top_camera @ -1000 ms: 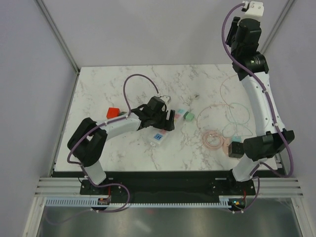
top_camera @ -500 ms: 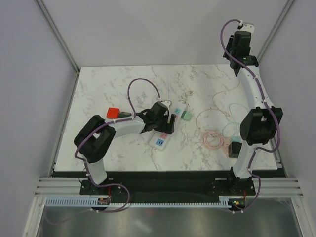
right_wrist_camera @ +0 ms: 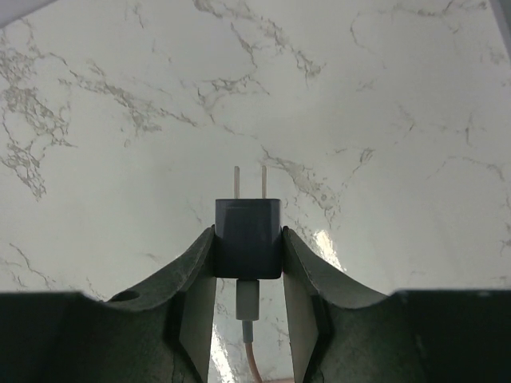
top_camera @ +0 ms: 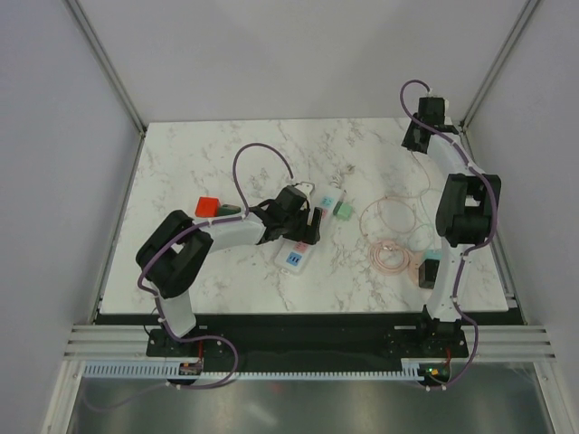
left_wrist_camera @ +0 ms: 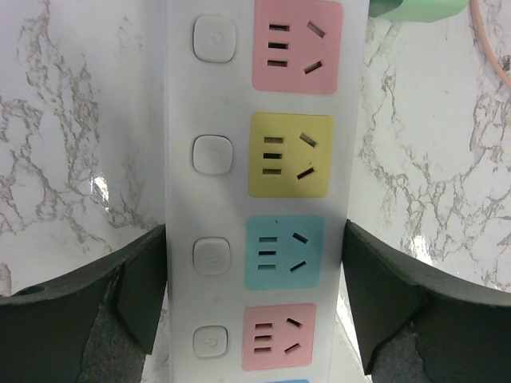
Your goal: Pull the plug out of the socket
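Note:
The socket, a long white power strip [left_wrist_camera: 184, 104] with pink, yellow and teal outlet labels, lies diagonally at mid-table [top_camera: 291, 257]. My left gripper [left_wrist_camera: 255, 267] straddles it, one black finger [left_wrist_camera: 148, 279] pressed against each long side; in the top view it sits over the strip's middle [top_camera: 306, 226]. My right gripper [right_wrist_camera: 247, 236] is shut on a dark plug [right_wrist_camera: 247, 219], whose two bare prongs point away over the marble. A pink cable [right_wrist_camera: 254, 359] hangs from the plug. In the top view this gripper [top_camera: 419, 136] is at the table's back right corner, far from the strip.
A green block [top_camera: 343, 210] lies beside the strip's far end and shows in the left wrist view [left_wrist_camera: 415, 8]. A red block [top_camera: 208, 205] sits beyond my left arm. Loops of pink cable [top_camera: 391, 253] and a dark adapter [top_camera: 430, 269] lie at the right.
My right arm has come down from high above the back right corner to just over the table there, still holding the plug. My left arm shifted slightly on the strip, then stayed.

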You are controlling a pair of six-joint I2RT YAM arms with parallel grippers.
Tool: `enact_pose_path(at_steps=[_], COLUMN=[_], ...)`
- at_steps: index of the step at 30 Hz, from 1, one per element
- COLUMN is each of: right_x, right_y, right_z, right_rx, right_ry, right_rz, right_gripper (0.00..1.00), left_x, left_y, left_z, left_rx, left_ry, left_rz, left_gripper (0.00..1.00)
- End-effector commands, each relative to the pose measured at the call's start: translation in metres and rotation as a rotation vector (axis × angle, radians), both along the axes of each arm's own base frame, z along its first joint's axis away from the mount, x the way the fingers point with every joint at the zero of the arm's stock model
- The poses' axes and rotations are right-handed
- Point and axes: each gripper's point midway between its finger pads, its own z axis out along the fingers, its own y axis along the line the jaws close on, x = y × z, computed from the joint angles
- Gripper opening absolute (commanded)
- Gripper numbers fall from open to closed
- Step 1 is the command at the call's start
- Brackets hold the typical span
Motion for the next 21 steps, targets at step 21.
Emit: enact_pose_path(at_steps=[21], right_x=[-0.049], right_y=[0.054], right_z=[0.002], right_rx=[0.023], right_ry=[0.126], right_rz=[0.063], right_gripper=[0.64], left_x=[-0.008], left_y=[-0.006], left_z=[-0.005], left_rx=[-0.014], left_ry=[0.026], left_rz=[-0.040], left_gripper=[0.69])
